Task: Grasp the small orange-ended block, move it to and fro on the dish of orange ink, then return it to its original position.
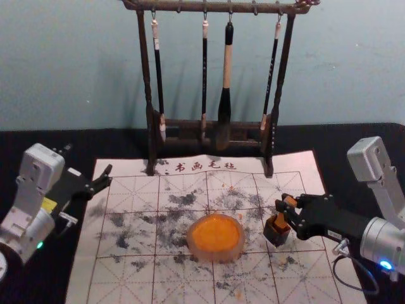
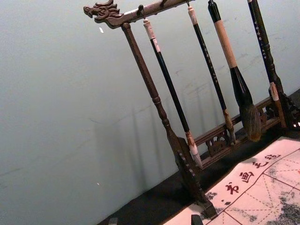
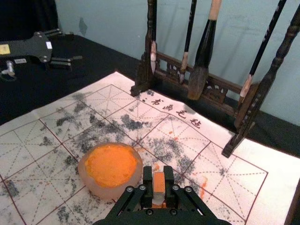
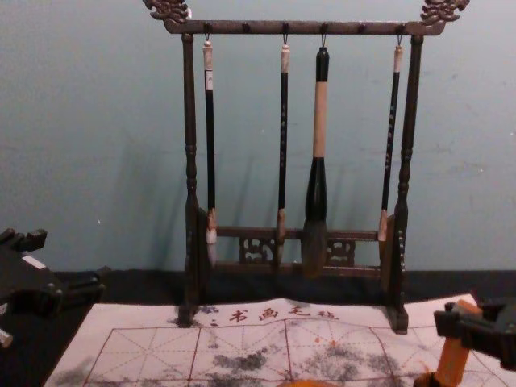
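My right gripper (image 1: 288, 211) is shut on the orange block (image 1: 280, 220), whose lower end is at the mouth of a small dark box (image 1: 276, 236), right of the orange ink dish (image 1: 216, 234). How deep it sits cannot be told. The right wrist view has the block (image 3: 159, 182) upright between the fingertips of my right gripper (image 3: 159, 187), beside the ink dish (image 3: 111, 165). In the chest view the block (image 4: 453, 359) leans slightly. At the mat's left edge, my left gripper (image 1: 101, 179) is parked and open; its fingertips edge into its own wrist view, the left gripper (image 2: 154, 220) facing the rack.
A dark wooden rack (image 1: 150, 95) with several hanging brushes (image 1: 226, 82) stands behind, its feet on the mat's back edge. The ink-spotted writing mat (image 1: 126, 278) lies on a black table (image 1: 38, 142).
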{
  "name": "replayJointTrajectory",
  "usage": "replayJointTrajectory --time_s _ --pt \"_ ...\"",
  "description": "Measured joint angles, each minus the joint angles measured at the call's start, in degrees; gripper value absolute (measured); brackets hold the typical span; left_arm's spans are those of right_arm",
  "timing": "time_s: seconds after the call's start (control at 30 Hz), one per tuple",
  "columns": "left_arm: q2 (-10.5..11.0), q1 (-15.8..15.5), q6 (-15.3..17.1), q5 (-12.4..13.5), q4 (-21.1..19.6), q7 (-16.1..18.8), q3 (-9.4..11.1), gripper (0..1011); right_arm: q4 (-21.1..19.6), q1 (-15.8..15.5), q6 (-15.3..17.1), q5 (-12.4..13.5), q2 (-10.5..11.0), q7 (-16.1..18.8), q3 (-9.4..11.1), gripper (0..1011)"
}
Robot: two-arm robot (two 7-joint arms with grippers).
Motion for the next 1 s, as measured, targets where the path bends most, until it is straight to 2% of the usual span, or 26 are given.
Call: replayJointTrajectory --time_s 0.43,1.0 --pt "0.0 0.0 0.0 0.0 0.0 0.0 0.0 1010 2.6 0.9 0.4 -1.4 -1.9 0.5 -0.3 40" --pt "0.0 0.0 0.0 0.0 0.0 0.0 0.0 1010 3.9 0.4 1.0 -2.4 -2.4 0.8 -0.3 40"
